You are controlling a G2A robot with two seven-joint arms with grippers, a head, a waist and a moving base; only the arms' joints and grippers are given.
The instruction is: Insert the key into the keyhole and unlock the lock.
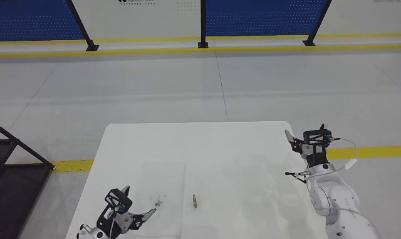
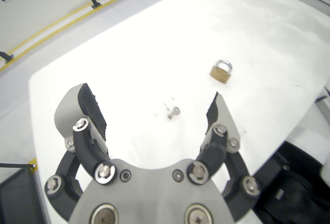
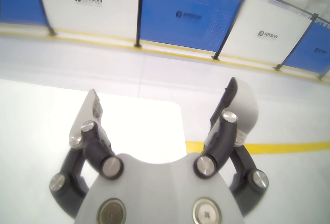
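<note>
The left gripper [image 2: 150, 90] hangs above the front-left corner of the tabletop [image 1: 238, 164]. Its jaws are spread wide and there is nothing between them. Its ribbed black pads [image 2: 92, 106] face each other across bare white surface.

The key [image 2: 174, 112] lies flat on the tabletop near the front edge, left of the middle. It is just ahead of the left gripper's fingertips and touches neither finger. It is small and silver-coloured, and its teeth are too small to make out.

The lock [image 2: 221, 72] sits to the right of the key, near the middle of the front edge, with a clear gap between the two. It has a brass body and a silver shackle, and the shackle looks closed. I cannot tell which way its keyhole faces.

The right gripper [image 3: 162, 88] is over the right edge of the tabletop, toward the far-right corner and well apart from key and lock. Its jaws also stand wide, with nothing in them.
</note>
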